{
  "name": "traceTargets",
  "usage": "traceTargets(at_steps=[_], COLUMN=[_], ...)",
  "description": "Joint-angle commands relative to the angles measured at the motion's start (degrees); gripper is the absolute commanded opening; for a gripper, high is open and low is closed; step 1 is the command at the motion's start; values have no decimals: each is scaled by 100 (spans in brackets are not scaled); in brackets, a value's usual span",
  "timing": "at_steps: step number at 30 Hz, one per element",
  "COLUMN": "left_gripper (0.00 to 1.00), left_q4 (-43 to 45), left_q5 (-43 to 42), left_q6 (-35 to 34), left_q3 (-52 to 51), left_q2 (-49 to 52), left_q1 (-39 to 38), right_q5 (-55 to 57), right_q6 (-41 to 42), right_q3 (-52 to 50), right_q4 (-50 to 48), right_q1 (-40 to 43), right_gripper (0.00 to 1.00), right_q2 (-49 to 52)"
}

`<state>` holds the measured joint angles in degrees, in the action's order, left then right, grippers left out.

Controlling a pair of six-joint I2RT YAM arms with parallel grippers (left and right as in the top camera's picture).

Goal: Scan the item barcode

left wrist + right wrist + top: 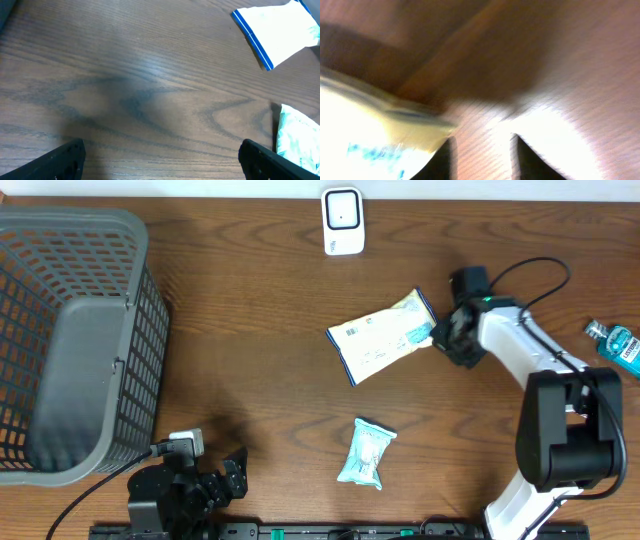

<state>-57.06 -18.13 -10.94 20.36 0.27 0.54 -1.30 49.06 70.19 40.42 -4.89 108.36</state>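
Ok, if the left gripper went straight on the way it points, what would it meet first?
Likely only bare table: the open left gripper frames plain wood. The small packet sits off to one side; depth is unclear.

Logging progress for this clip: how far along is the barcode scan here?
Done: nothing visibly; no item is at the scanner. In hand: the right gripper sits at the edge of the blue-and-white packet, jaws apart, gripping nothing, which lies flat on the table. Remaining, likely: lifting it to the scanner, then the small teal packet. The left gripper hangs open.
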Motion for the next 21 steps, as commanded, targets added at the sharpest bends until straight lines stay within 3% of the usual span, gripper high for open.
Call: traceTargets(at_steps=[1, 4, 6, 7, 12, 21], left_gripper=[98, 98, 98, 98, 98, 98], left_q4=[-57, -57, -57, -57, -57, -57], left_q5=[-70, -70, -70, -70, -70, -70], left_q6=[-55, -55, -52, -52, -52, -52], left_q3=[-22, -22, -22, -22, -22, -22], left_q2=[-4, -7, -7, -7, -7, -7], left_q1=[4, 4, 4, 4, 4, 4], right_q5=[-2363, -2531, -2312, -2159, -1270, -376], right_q6=[-341, 592, 1104, 1368, 2347, 2343], right_q3=[208, 201, 175, 144, -175, -382], right_q4=[240, 643, 654, 586, -490, -1727], right_q1=[162, 190, 133, 92, -203, -745], right_gripper=[56, 75, 96, 99, 99, 99], right_q2=[-111, -111, -111, -111, -109, 304])
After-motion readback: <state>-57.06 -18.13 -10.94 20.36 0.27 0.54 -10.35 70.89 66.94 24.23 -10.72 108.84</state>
